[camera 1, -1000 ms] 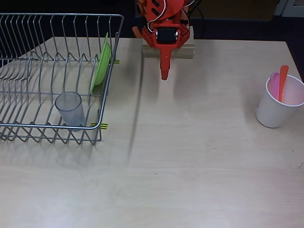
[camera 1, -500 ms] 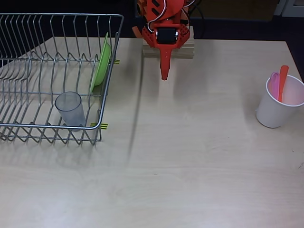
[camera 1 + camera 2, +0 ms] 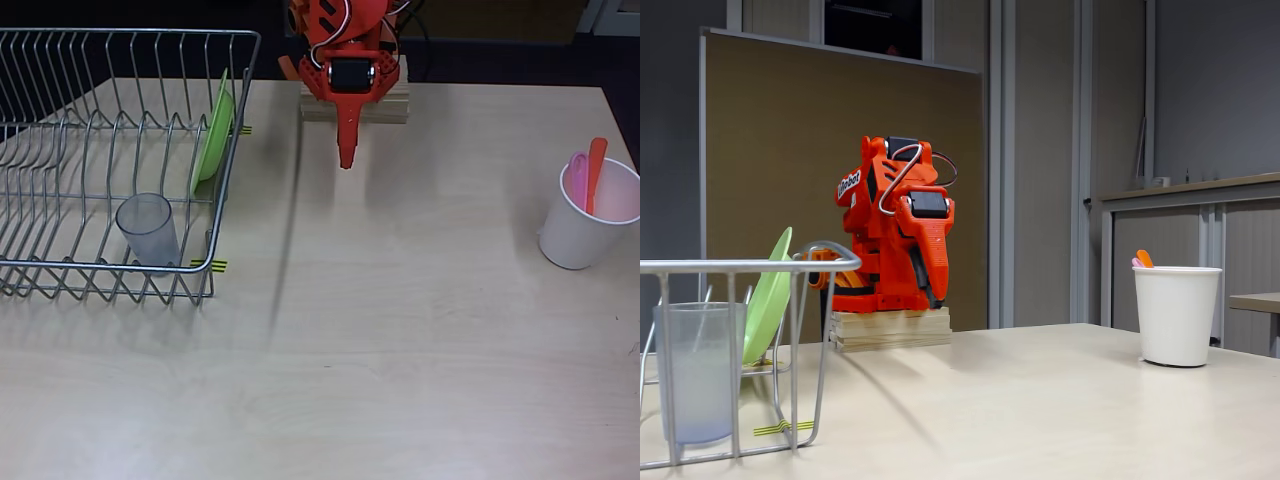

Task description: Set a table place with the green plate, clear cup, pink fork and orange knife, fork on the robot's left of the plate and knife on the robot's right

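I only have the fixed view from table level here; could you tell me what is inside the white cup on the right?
Observer: From overhead, the white cup holds the pink fork and the orange knife, both standing handle-up.
Operator: Thank you. Is the clear cup inside the rack or in front of it?
Observer: Inside. The clear cup stands upright within the wire dish rack, near its front right corner in the overhead view.
Operator: And the gripper?
Observer: The gripper points down over bare table, apart from the green plate; its fingers appear together.
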`<action>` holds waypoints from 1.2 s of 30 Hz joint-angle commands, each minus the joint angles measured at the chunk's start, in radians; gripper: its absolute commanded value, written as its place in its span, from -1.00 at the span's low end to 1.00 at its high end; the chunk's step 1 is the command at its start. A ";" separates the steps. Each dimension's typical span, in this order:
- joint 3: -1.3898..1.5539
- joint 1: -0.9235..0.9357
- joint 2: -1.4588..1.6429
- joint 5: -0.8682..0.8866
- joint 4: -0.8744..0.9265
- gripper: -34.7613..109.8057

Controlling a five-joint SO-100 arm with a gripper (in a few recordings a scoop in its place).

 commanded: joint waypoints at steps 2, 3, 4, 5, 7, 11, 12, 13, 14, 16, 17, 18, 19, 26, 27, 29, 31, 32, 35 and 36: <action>-0.003 0.028 0.009 0.012 0.009 -0.51; -0.003 0.080 0.009 0.040 0.011 -0.51; -0.003 0.137 0.008 0.057 0.011 -0.52; -0.003 0.192 0.008 0.057 0.011 -0.51; -0.003 0.278 0.008 0.057 0.011 -0.38; -0.003 0.453 0.011 -0.081 0.006 0.07; -0.003 0.511 0.014 -0.109 0.000 0.04; -0.003 0.571 0.023 -0.114 0.002 0.02; -0.003 0.634 0.046 -0.117 0.021 -0.01; -0.005 0.747 0.074 -0.146 0.037 -0.06; -0.005 0.795 0.074 -0.147 0.040 -0.09; -0.005 0.838 0.075 -0.147 0.044 -0.12; -0.005 0.876 0.075 -0.146 0.044 -0.15; -0.005 0.974 0.075 -0.158 0.044 -0.32; -0.005 0.971 0.075 -0.160 0.044 -0.32; -0.005 0.942 0.075 -0.158 0.044 -0.32; -0.005 0.836 0.077 -0.120 0.044 -0.32; -0.005 0.779 0.075 -0.078 0.040 -0.32; -0.005 0.638 0.057 -0.110 0.025 -0.37; -0.003 0.600 0.035 -0.103 0.008 -0.38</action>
